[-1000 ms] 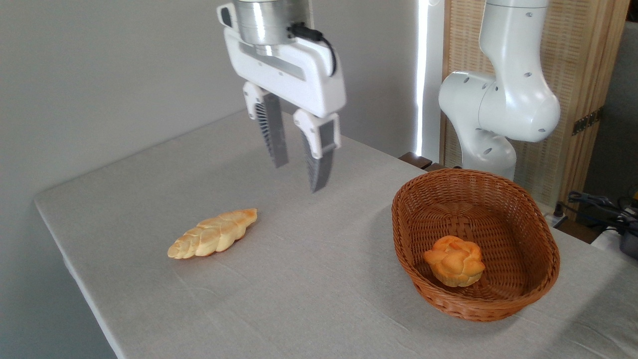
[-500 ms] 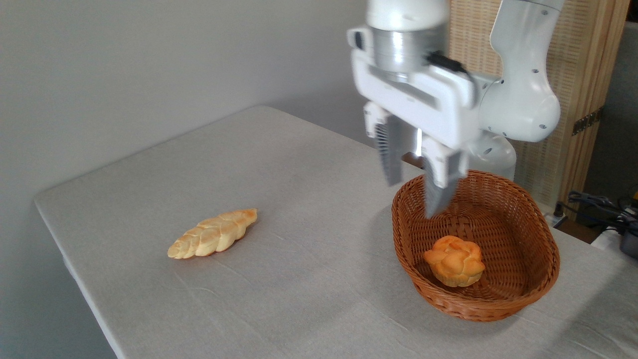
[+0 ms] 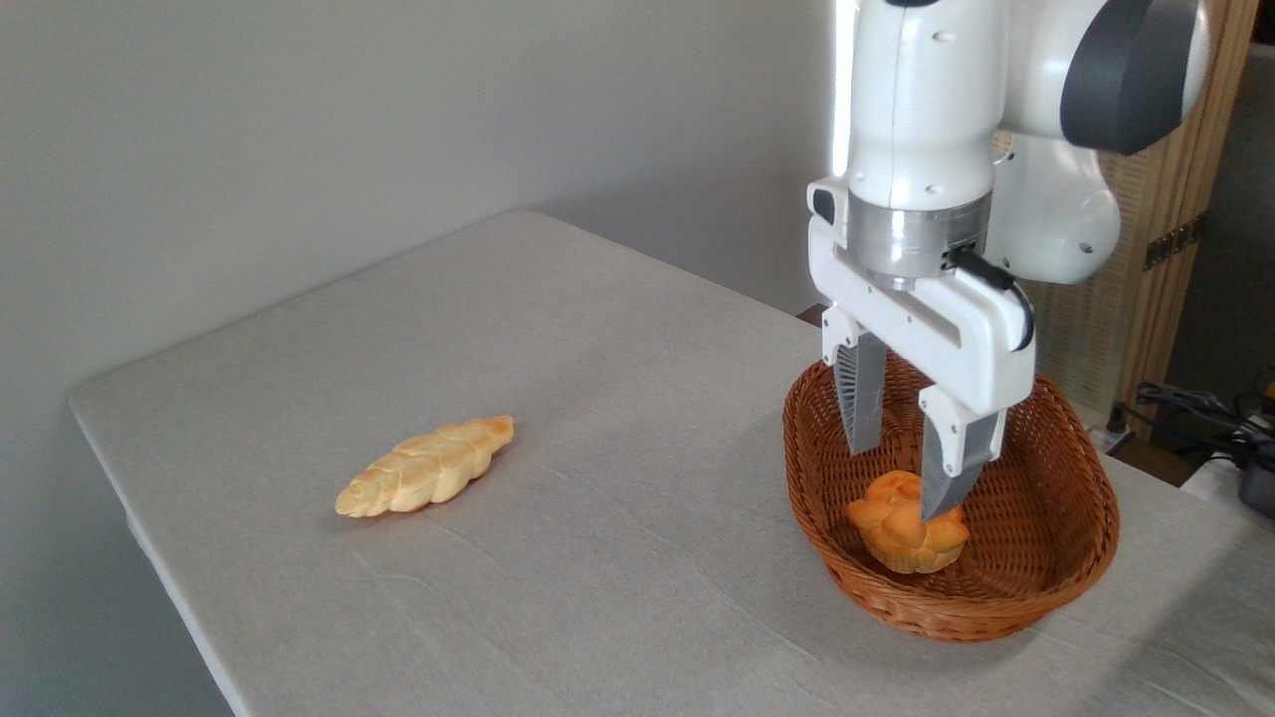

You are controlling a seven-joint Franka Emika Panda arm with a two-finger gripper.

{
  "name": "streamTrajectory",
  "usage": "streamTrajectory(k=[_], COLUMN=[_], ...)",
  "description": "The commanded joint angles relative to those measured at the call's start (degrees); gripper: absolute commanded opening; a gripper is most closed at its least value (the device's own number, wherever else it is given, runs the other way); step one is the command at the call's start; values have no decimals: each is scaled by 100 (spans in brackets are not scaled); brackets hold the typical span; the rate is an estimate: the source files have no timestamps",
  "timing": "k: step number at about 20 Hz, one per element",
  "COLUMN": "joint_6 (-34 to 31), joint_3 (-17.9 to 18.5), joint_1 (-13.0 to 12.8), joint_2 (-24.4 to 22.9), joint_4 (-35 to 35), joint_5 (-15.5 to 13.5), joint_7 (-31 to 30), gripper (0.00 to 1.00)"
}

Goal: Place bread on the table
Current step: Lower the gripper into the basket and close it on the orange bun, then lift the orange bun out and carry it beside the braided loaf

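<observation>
- Bread (image 3: 901,533): the small round orange-golden bun sits on the floor of the brown wicker basket (image 3: 1081,558), toward its near-left side, not yet on the counter (image 3: 598,558).
- Gripper (image 3: 898,483) hangs inside the basket opening; its jaws are open with a clear gap and hold nothing.
- The bun lies just below the jaws. The nearer finger's tip overlaps the bun's top in the picture, but I cannot tell if it touches.
- The bun is round, with no long axis, so I judge that any jaw angle can serve.
- The braided loaf (image 3: 426,466) lies well apart on the left of the counter.
- Next, I judge a short descent straight down, so that the jaws stand on both sides of the bun.
</observation>
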Motion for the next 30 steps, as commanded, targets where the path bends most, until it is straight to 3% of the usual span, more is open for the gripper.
streamTrajectory(k=[1,3,7,10,11,13,14,15,26,30], joint_6=[419,419,437,446,446,446,437,437,323,-123], joint_3=[31,31,119,181,189,189,181,181,137,76], joint_1=[-39,-39,-39,-48,-65,-74,-74,-74,-171,-197], joint_2=[-45,-45,-37,-28,-28,-28,-36,-37,-54,-63], joint_4=[-275,-284,-451,-530,-539,-539,-539,-530,-443,-136], joint_5=[140,385,439,448,448,448,448,439,404,395], joint_7=[32,32,32,24,32,32,32,32,32,33], gripper=[100,100,100,89,79,42,31,28,18,17])
